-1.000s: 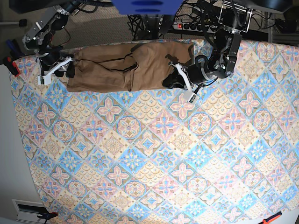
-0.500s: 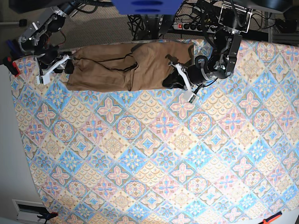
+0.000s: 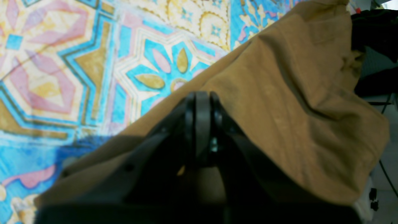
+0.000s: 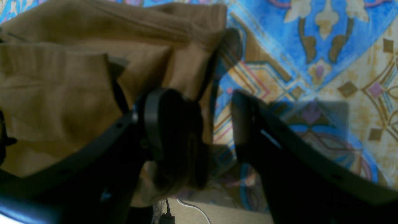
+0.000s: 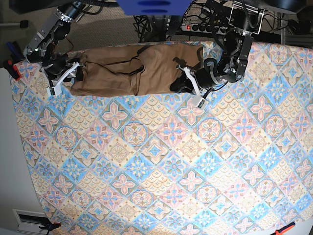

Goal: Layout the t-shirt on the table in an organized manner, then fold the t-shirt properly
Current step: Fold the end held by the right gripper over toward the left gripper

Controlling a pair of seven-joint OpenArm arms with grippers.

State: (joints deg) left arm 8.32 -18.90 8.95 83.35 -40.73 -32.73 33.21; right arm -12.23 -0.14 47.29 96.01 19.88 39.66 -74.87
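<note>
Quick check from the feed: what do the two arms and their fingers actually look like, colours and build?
Both arms are black, jointed metal links with dark cables running along them. Each ends in white bracket pieces ahead of black fingers. The left gripper has slim, flat black fingers with rounded tips. The right gripper has broader black fingers with rounded, paddle-like pads on angled struts.

T-shirt (image 5: 132,68) far edge behind blue mount (image 5: 154,7); collar tag indiscernible.

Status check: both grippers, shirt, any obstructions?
Left gripper shut on t-shirt edge. Right gripper open at the shirt's other end, one finger over cloth. Shirt bunched along table far edge. No obstructions seen.
</note>
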